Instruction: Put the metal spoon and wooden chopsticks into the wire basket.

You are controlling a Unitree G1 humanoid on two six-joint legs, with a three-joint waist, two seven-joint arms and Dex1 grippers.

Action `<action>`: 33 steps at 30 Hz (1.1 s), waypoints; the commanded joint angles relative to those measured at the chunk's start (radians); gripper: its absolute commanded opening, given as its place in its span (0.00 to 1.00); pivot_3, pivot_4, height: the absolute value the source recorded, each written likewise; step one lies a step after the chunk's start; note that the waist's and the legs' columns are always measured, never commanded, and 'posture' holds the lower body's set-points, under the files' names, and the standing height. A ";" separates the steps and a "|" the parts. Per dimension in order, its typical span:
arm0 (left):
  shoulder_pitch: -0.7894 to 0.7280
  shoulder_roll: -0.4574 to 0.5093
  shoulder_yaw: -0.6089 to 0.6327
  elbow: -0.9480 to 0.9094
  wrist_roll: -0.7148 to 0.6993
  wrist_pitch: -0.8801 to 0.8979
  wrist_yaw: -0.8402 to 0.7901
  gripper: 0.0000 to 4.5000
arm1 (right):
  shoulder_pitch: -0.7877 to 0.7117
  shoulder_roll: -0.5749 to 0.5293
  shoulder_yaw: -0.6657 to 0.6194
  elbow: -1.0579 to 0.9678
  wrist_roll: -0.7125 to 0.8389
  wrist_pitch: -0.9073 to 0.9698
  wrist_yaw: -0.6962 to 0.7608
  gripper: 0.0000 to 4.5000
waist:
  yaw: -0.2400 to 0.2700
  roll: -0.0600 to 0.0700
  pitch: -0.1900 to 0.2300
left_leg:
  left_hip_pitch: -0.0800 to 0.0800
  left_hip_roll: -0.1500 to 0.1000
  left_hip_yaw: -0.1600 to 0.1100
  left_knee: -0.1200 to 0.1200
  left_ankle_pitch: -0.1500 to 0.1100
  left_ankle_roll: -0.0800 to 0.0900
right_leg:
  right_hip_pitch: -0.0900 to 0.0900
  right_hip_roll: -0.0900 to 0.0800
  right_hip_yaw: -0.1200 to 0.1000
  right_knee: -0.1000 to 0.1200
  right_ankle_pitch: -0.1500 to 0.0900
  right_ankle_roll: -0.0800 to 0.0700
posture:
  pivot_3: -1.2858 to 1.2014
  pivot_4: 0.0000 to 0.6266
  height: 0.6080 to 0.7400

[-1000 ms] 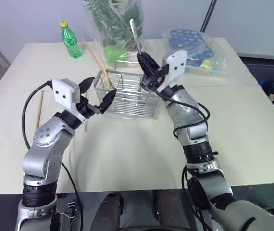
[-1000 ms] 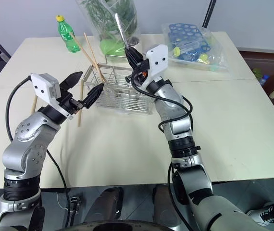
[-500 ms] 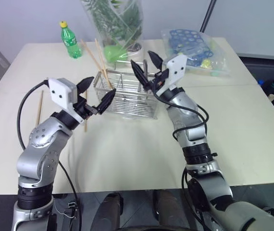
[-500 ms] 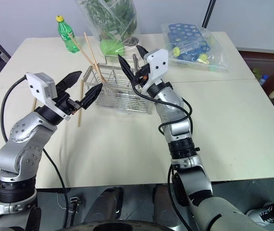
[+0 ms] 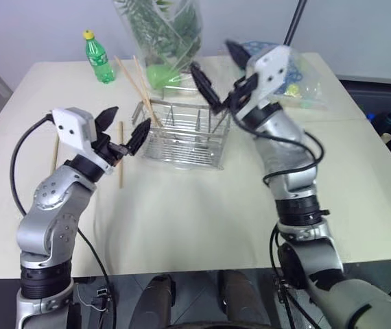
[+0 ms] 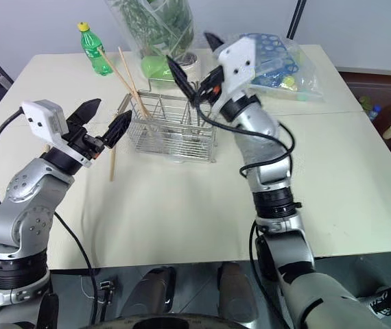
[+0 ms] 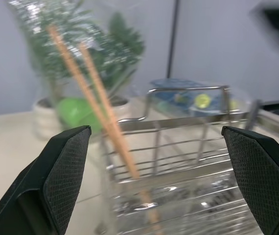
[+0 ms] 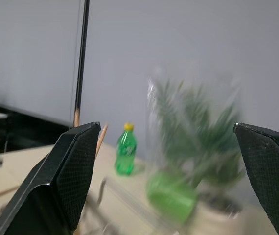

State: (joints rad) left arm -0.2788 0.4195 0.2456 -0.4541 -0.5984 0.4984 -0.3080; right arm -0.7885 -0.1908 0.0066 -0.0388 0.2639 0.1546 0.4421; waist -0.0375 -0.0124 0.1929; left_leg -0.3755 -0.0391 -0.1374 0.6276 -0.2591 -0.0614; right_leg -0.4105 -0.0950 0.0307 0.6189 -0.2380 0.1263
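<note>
Both grippers' jaws are spread wide and empty; the wire basket (image 5: 182, 137) sits between left gripper (image 5: 123, 129) and right gripper (image 5: 217, 72).

Both arms are raised forward, the left gripper (image 5: 122, 127) with fingers spread and empty, the right gripper (image 5: 217, 70) higher, likewise spread and empty.

Right gripper (image 5: 217, 68), a second ago clamped on the metal spoon above the wire basket (image 5: 182, 133), has spread its fingers, let the spoon go, and risen up and away from the basket.
</note>
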 commanded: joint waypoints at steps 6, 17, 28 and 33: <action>0.062 -0.009 0.060 -0.023 0.062 -0.015 0.111 1.00 | 0.071 -0.207 -0.066 -0.330 0.206 0.312 0.114 0.99 | 0.000 0.000 0.000 | 0.000 0.000 0.000 0.000 0.000 0.000 | 0.000 0.000 0.000 0.000 0.000 0.000 | 0.52 0.24 1.00; 0.168 -0.067 0.049 -0.039 0.142 -0.053 0.169 1.00 | 0.364 -0.404 -0.170 -0.535 0.410 0.525 0.187 0.99 | 0.021 -0.001 0.000 | 0.000 0.000 0.001 0.001 0.000 0.001 | 0.002 0.000 0.000 -0.004 0.000 0.000 | 0.52 0.24 1.00; 0.192 -0.131 0.036 0.019 0.263 -0.092 0.236 1.00 | 0.642 -0.436 -0.100 -0.502 0.254 0.254 0.352 0.99 | 0.023 -0.002 -0.001 | 0.000 0.000 0.002 0.001 0.000 0.001 | 0.003 0.000 0.000 -0.005 0.000 0.000 | 0.52 0.24 1.00; 0.171 -0.160 -0.003 0.062 0.326 -0.081 0.278 1.00 | 0.672 -0.462 -0.081 -0.473 0.197 0.146 0.421 0.99 | 0.027 -0.002 -0.001 | 0.000 0.000 0.002 0.002 0.000 0.001 | 0.004 0.000 0.000 -0.005 0.000 0.000 | 0.52 0.24 1.00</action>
State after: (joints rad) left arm -0.0920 0.2677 0.2552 -0.3824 -0.2957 0.4268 -0.0463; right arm -0.1140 -0.6478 -0.0754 -0.5007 0.4719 0.3458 0.8467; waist -0.0104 -0.0146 0.1924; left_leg -0.3754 -0.0389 -0.1357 0.6293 -0.2596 -0.0608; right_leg -0.4068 -0.0954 0.0306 0.6135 -0.2383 0.1266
